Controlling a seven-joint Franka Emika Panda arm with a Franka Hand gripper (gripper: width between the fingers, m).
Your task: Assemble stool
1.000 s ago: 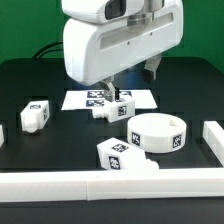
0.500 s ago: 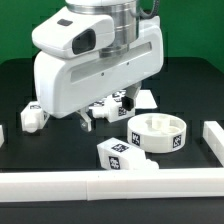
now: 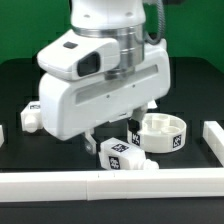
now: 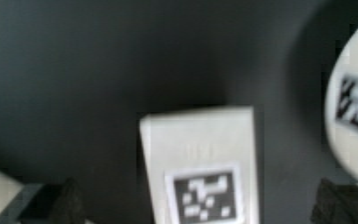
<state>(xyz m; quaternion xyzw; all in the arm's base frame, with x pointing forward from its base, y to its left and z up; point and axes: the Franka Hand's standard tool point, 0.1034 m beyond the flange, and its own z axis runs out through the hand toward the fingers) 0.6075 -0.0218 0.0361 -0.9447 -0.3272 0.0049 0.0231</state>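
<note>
Just below your gripper (image 3: 110,128) a stool leg (image 4: 201,150) lies flat on the black table (image 3: 190,85). It sits in the gap between the spread fingers (image 3: 88,130) and touches neither, so you hold nothing. The round seat (image 3: 163,133) sits just beside the gripper, toward the exterior view's right. Another leg (image 3: 32,115) lies well apart on the opposite side.

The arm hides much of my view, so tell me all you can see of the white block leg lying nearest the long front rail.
The chunky white plastic block leg lies flat on the black table, close beside the round white seat; whether they touch is unclear. Black-and-white square tags show on its faces. The open gripper hangs over it, not holding it.
</note>
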